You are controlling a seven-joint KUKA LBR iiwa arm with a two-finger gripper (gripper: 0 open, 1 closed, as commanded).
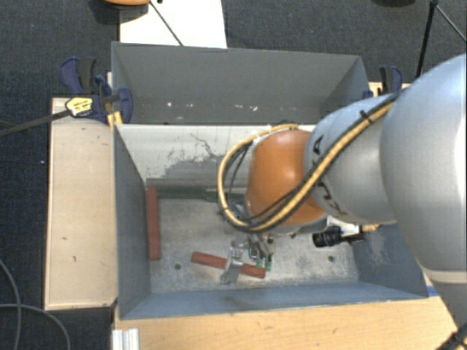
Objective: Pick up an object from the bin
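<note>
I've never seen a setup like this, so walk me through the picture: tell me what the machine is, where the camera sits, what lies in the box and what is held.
One camera looks down from above, slightly to one side. The big grey shape entering from the right is a robot arm; the orange cover and cables belong to it. Below it stands a grey metal bin. The arm's tip is down at the bin floor, at a short reddish-brown stick. A reddish bar lies along the left wall, a dark bar along the back. Whether the stick is gripped cannot be seen.
</note>
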